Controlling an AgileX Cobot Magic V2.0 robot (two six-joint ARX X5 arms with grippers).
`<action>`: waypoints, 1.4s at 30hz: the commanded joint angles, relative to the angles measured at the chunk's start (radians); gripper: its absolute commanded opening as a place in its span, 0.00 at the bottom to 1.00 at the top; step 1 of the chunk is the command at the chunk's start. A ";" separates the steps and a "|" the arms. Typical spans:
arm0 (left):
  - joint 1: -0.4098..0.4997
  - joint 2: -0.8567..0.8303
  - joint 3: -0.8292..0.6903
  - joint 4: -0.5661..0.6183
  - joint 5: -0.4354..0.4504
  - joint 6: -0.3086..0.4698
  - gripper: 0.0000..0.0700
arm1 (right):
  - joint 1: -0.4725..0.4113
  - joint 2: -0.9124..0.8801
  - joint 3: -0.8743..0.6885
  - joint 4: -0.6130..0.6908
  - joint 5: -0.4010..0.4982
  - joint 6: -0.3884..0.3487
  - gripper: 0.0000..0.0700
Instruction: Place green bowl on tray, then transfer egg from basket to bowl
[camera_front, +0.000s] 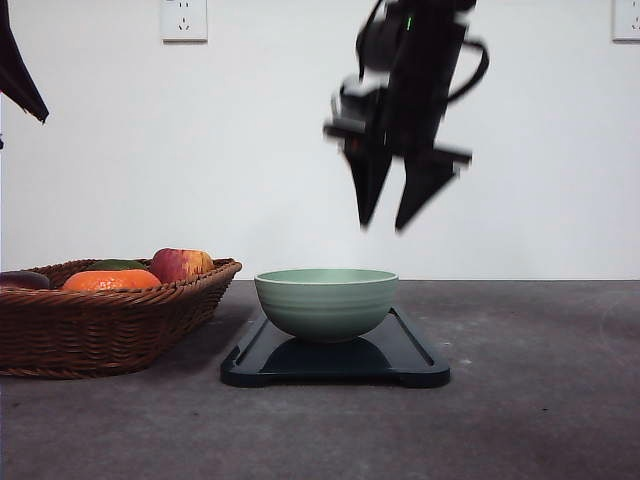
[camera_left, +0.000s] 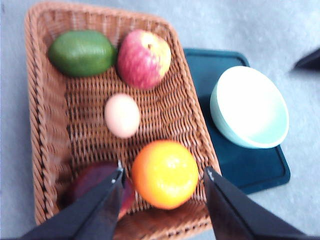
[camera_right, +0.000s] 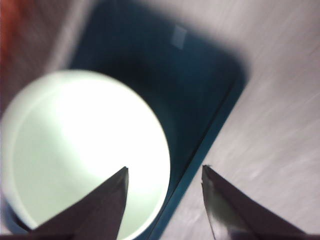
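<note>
Brown woven wicker basket (camera_front: 105, 315) sits nearest; the pale sage-green ceramic bowl (camera_front: 326, 302) rests on the glossy black rectangular tray (camera_front: 420, 360), ready for filling. Left gripper (camera_left: 162, 182) hangs parted over the basket. Right gripper (camera_right: 164, 172) hangs parted, empty, above the bowl.

A plain white wall (camera_front: 250, 150) stood behind the scene, evenly lit and bare apart from two white power sockets high up: one (camera_front: 184, 19) toward the left, another (camera_front: 626, 19) cut off at the right edge. Below it ran a dark grey tabletop (camera_front: 540, 400) with a mottled, slightly scuffed finish, its far edge meeting the wall in a straight line. Soft shadows lay on the surface.
</note>
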 joint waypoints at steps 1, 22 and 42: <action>-0.001 0.006 0.023 -0.001 0.005 0.003 0.44 | 0.014 -0.035 0.003 0.036 0.006 0.006 0.41; -0.004 0.006 0.023 -0.010 0.006 -0.005 0.44 | 0.024 -0.793 -0.978 0.636 0.000 0.005 0.39; -0.231 0.183 0.295 -0.160 -0.282 -0.021 0.38 | 0.024 -1.277 -1.365 0.642 0.001 0.030 0.38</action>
